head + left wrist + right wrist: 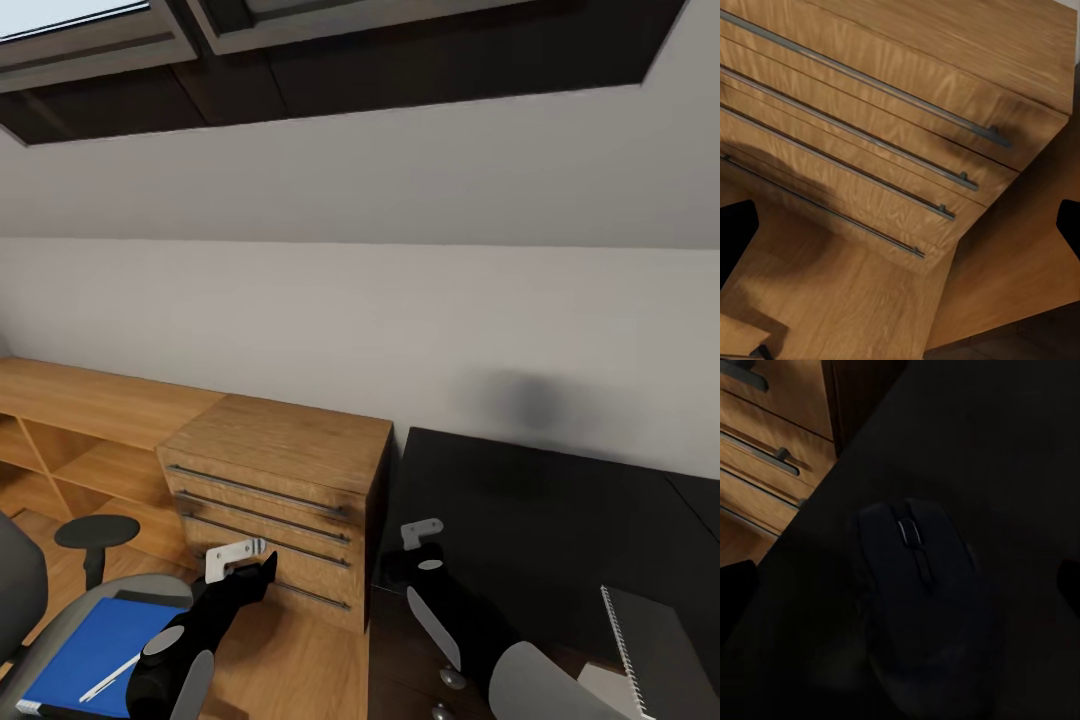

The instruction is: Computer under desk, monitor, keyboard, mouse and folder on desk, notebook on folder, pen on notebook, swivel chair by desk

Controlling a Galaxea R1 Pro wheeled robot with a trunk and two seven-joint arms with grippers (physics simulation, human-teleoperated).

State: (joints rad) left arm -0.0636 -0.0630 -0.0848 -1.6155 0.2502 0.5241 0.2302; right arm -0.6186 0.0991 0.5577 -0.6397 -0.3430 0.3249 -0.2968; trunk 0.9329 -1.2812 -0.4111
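Black desk (560,520) beside wooden drawer unit (275,500)

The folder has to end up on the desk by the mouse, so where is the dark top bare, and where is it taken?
The black desk is bare from the wall forward, between the wooden drawer unit and its far right side. Nearer the robot it is crowded: the mouse lies under the right gripper near the drawer-side edge, and a spiral notebook takes the right front.

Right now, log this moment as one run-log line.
right gripper: over mouse on black desk | left gripper: open, facing drawers | folder, pen: on chair
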